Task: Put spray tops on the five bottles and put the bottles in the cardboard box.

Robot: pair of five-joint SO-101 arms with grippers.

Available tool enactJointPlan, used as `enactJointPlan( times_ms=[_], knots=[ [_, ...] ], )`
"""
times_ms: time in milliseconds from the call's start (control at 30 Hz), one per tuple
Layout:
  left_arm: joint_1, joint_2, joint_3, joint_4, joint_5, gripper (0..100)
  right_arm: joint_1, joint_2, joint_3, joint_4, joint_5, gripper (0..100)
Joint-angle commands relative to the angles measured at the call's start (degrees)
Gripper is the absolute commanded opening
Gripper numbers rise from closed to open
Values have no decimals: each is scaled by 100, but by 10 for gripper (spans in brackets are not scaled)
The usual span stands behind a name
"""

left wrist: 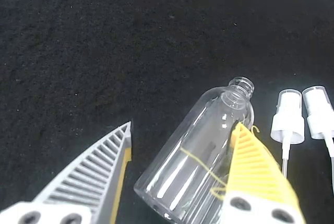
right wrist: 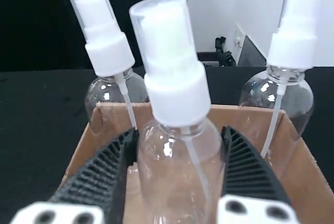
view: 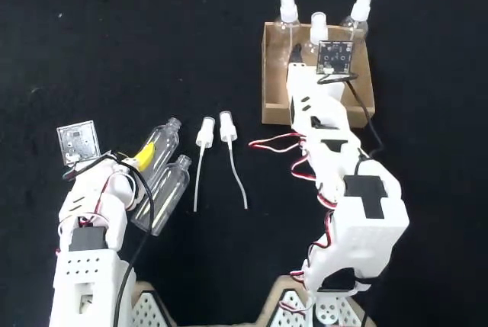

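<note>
- The left gripper (left wrist: pixel 182 125) lies on the black bench (view: pixel 114 52), well short of the brown cardboard box (view: pixel 278 117) and off to its left-arm side. Its white and yellow fingers are spread open.
- Between those fingers lies a topless clear plastic bottle (left wrist: pixel 209 130) on its side. The yellow finger touches it and the white finger stands just clear.
- A second topless clear bottle (view: pixel 169 190) lies just beside the first, on the side towards the box.
- Two loose white spray tops (view: pixel 206 133) with thin dip tubes lie side by side on the bench, between the lying bottles and the box and close to its near corner.
- The right gripper (right wrist: pixel 179 131) reaches over the box's near wall, its black ribbed fingers closed against both sides of the middle capped bottle (right wrist: pixel 172 78), which stands inside the box.
- Two other capped bottles (right wrist: pixel 104 46) stand at the box's far wall, one at each side of the middle one.
</note>
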Motion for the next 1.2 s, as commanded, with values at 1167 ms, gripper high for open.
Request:
enactJointPlan(
  times_ms=[1167],
  knots=[
    [-4, -79, -66, -132, -26, 292, -70, -4, -980, 633, -35, 195]
  ],
)
